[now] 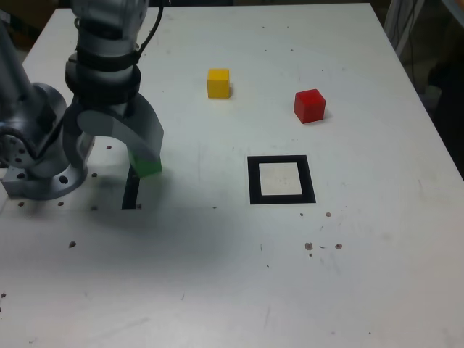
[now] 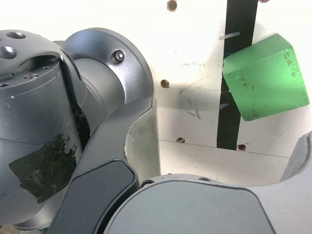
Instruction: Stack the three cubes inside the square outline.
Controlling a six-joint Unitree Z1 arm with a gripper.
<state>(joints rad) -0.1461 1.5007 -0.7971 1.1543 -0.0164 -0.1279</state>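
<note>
Green cube [image 1: 148, 166]: left-centre of exterior view, on white tabletop [image 1: 217, 275], resting on upper end of thin black strip [image 1: 131, 190]. Equal sides, so no long axis. In wrist view [image 2: 265, 77] seen skewed, edges turned off strip's line [image 2: 235, 73], cube overlapping strip on one side.

Yellow cube [image 1: 218, 83]: upper centre of exterior view, edges approx. square to tabletop edges. Red cube [image 1: 309, 105]: upper right of centre, rotated slightly, well apart from yellow.

Square outline [image 1: 281, 180]: centre of exterior view, thick black frame w/ white middle, unoccupied, well apart from all three cubes.

Arm: base at left edge of exterior view, wrist pointing down toward tabletop. End effector [image 1: 116, 148] just to one side of green cube; jaws spread wide, one grey curved finger [image 1: 138, 134] above cube's top. Contact w/ cube not determinable; no grip seen.
</note>
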